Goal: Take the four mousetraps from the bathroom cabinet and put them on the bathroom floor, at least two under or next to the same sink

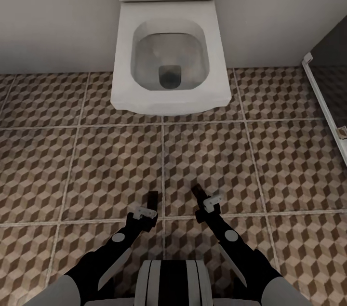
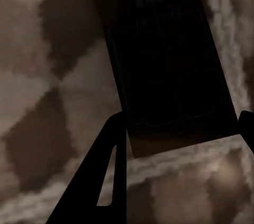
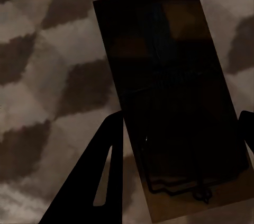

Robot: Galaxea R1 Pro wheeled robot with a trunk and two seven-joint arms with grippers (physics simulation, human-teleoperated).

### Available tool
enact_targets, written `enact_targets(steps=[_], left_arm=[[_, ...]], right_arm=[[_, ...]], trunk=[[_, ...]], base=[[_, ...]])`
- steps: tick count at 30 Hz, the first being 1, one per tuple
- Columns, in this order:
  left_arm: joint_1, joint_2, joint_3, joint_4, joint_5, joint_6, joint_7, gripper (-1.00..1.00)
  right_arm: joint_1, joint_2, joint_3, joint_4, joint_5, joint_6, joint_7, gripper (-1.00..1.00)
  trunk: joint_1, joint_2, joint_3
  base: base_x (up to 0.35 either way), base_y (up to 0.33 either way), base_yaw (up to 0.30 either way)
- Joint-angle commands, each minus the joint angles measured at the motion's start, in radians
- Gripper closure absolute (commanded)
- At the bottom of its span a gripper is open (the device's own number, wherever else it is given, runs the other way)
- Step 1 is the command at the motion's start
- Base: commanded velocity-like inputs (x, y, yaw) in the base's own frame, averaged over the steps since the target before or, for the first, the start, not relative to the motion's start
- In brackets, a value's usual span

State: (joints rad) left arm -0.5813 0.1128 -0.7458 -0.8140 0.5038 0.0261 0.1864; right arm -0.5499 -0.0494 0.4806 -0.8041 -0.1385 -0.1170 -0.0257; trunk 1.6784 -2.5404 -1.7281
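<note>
Cube-patterned bathroom floor [image 1: 111, 161] | white toilet [image 1: 169, 46] ahead | left gripper [image 1: 152, 200], right gripper [image 1: 198, 193] each gripping a mousetrap [image 3: 169, 97]

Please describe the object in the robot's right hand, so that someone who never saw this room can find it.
Start at the white toilet by the wall and come down over the cube-patterned floor to the two arms. The right hand holds a flat, dark rectangular mousetrap with a wire bar; it tilts left, while the left hand's mousetrap stands straighter.

Black arms [image 1: 241, 248], grey joint discs
</note>
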Motion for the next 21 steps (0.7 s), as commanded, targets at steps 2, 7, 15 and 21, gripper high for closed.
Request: enact_targets(steps=[2,7,15,21], left_arm=[[-0.001,0.001,-0.006,-0.002,0.006,0.004,0.01,1.0],[-0.001,0.001,-0.006,-0.002,0.006,0.005,0.01,1.0],[-0.001,0.001,-0.006,-0.002,0.006,0.005,0.01,1.0],[-0.002,0.001,-0.006,-0.002,0.006,0.005,0.01,1.0]], right_arm=[[-0.001,-0.001,0.005,0.0,-0.012,-0.004,-0.004,1.0],[-0.001,-0.001,0.006,0.0,-0.011,-0.003,-0.004,1.0],[-0.001,-0.001,0.005,0.0,-0.011,-0.003,-0.005,1.0],[-0.001,-0.001,0.006,0.001,-0.011,-0.003,-0.005,1.0]], trunk=[[0.0,0.0,0.0],[0.0,0.0,0.0],[0.0,0.0,0.0],[0.0,0.0,0.0]], base=[[0.0,0.0,0.0],[0.037,0.0,0.0],[0.194,0.099,0.0],[0.227,0.141,0.0]])
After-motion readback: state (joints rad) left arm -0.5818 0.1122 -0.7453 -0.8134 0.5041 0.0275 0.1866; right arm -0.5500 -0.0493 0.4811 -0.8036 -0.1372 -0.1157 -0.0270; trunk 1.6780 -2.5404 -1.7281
